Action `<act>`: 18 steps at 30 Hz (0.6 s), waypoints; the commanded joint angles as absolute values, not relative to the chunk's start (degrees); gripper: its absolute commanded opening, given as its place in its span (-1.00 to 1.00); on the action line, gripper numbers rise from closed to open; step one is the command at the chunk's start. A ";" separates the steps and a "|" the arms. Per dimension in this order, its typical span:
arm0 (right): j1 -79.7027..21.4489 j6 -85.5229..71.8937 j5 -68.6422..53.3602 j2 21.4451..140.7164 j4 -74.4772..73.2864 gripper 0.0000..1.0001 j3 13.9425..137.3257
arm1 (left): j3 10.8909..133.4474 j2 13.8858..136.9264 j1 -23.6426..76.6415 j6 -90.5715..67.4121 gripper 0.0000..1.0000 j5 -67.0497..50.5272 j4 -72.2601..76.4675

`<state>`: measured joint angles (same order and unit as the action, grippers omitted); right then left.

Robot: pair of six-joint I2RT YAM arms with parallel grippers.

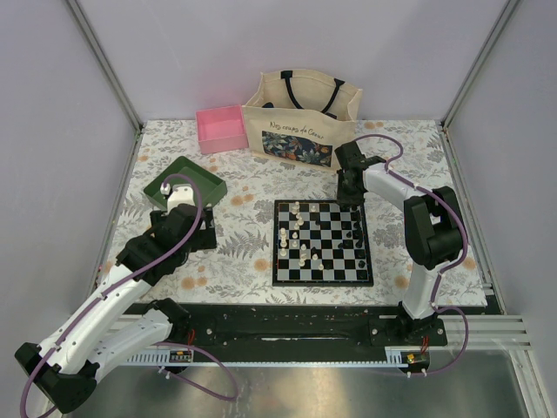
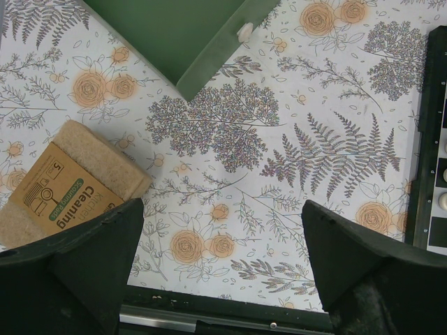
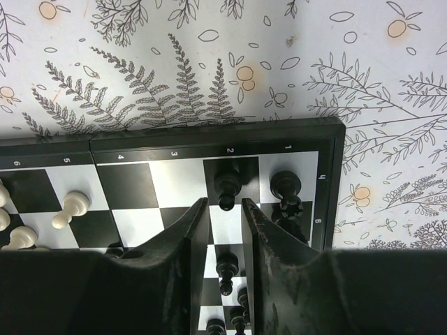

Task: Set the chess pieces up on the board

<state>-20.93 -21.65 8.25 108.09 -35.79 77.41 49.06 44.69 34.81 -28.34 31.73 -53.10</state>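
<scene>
My left gripper [image 2: 222, 230] wide open over the flowery tabletop [image 2: 230, 125] at the left, the board [image 1: 323, 243] in the middle with the chess pieces [image 1: 304, 252] on it, my right gripper [image 3: 224, 206] open just a crack at the board's upper right corner

The checked board [image 1: 334, 262] lies flat toward the table's near edge, right of its middle. Cream pieces [image 1: 298, 233] stand along its left side, black pieces [image 1: 359, 232] on its right.
</scene>
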 commanded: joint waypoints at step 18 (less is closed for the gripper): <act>-27.59 -19.60 6.95 99.40 -33.40 -0.07 76.11 | 50.45 43.94 34.54 -27.77 0.98 31.46 -51.59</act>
